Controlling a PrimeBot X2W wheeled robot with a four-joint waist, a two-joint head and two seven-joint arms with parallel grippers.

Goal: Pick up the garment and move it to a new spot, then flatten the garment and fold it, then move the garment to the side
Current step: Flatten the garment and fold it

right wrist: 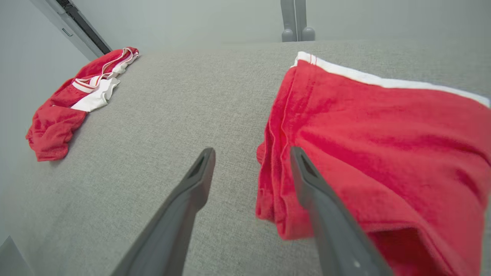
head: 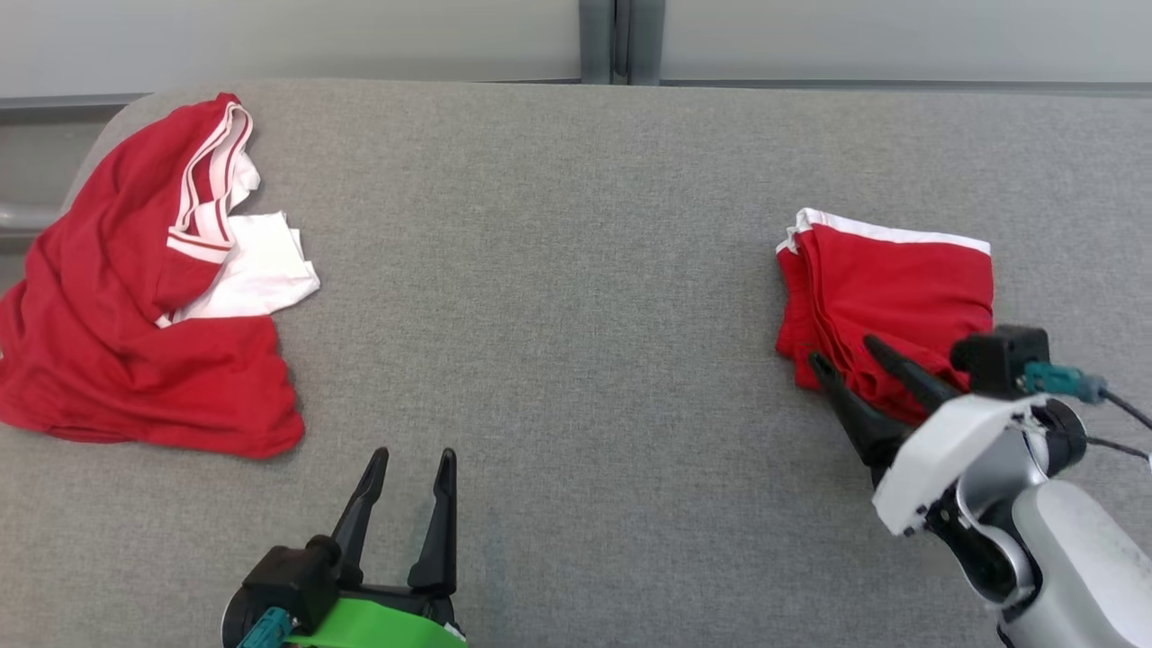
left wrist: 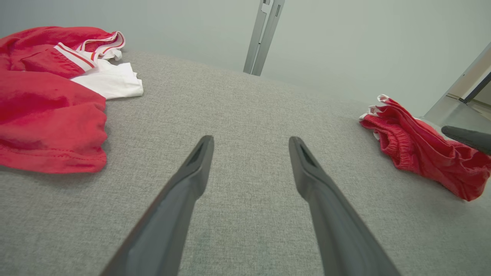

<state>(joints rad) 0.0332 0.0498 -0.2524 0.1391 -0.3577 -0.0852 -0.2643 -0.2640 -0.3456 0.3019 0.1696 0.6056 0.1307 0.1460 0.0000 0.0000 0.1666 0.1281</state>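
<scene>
Grey fabric covered the surface (head: 576, 270). Toward its right lay the folded red garment (head: 900, 279), with the right pincer (head: 843, 349) spread apart at its near corner, gripping nothing. The left pincer (head: 414, 454) also stood apart, empty; a crumpled red-and-white heap (head: 108, 315) lay far left.

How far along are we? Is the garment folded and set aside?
Done: the garment lies folded on the right of the table. In hand: nothing; the right gripper stands open at its near corner, the left gripper open over bare table. Left: probably pull the right arm clear; the pile at far left looks unfolded.
</scene>
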